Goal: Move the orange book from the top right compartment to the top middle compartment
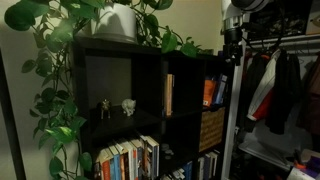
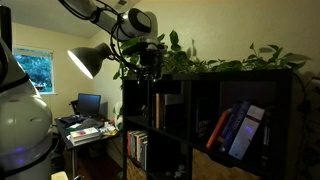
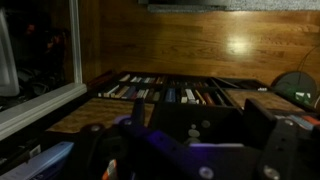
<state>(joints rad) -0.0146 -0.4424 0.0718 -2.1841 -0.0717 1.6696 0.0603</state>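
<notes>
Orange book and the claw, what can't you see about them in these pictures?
- Orange book: cover print too small in both exterior views; only partly visible in the wrist view.
- Claw: dark against the plant in an exterior view, blurred in the wrist view; open or shut unclear.

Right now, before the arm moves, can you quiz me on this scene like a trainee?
1. True or false: the orange book stands in the top right compartment, beside a blue book.
2. What sits in the cubby directly below that compartment? A) a woven basket B) a lamp C) animal figurines
3. Fill in: the claw is up among the leafy ___ on the shelf top.

Key: 1 true; 2 A; 3 plants.
</notes>
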